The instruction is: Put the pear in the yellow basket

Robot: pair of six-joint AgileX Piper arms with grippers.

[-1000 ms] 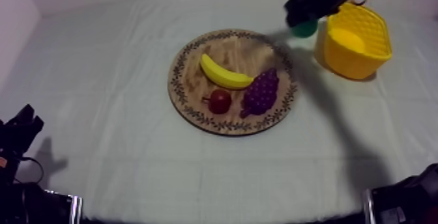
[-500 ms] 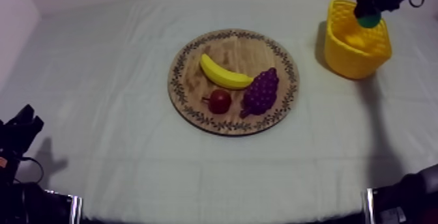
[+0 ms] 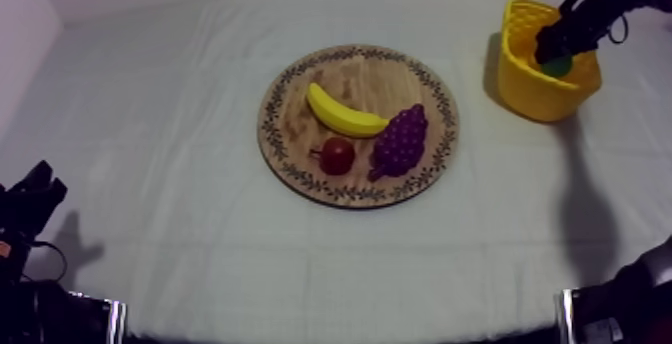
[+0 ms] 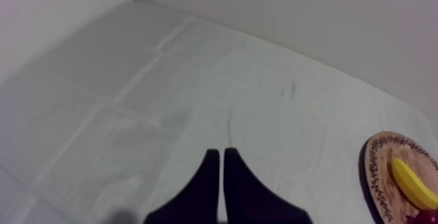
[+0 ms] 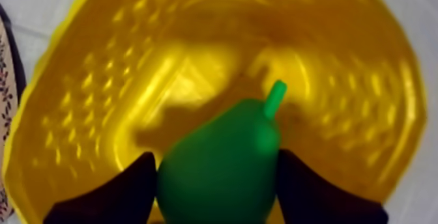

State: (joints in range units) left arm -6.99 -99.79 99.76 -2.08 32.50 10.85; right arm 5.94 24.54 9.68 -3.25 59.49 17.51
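My right gripper [image 3: 553, 48] reaches down into the yellow basket [image 3: 530, 86] at the far right of the table. It is shut on the green pear [image 3: 557, 65]. In the right wrist view the pear [image 5: 221, 165] sits between my two black fingers [image 5: 124, 191], stem up, just above the basket's floor [image 5: 195, 57]. The wooden board [image 3: 300, 108] lies mid-table. My left gripper [image 4: 218, 168] is shut on nothing, its fingers together as a narrow wedge over bare cloth at the near left.
On the board lie a banana [image 3: 343, 113], a bunch of grapes [image 3: 400, 140] and a small red fruit [image 3: 337, 154]. The left wrist view catches the board's rim [image 4: 371, 168] and the banana [image 4: 412, 182] off to one side.
My right arm carried the pear from beside the basket's left edge, over its rim, and lowered it inside. The left arm has stayed still.
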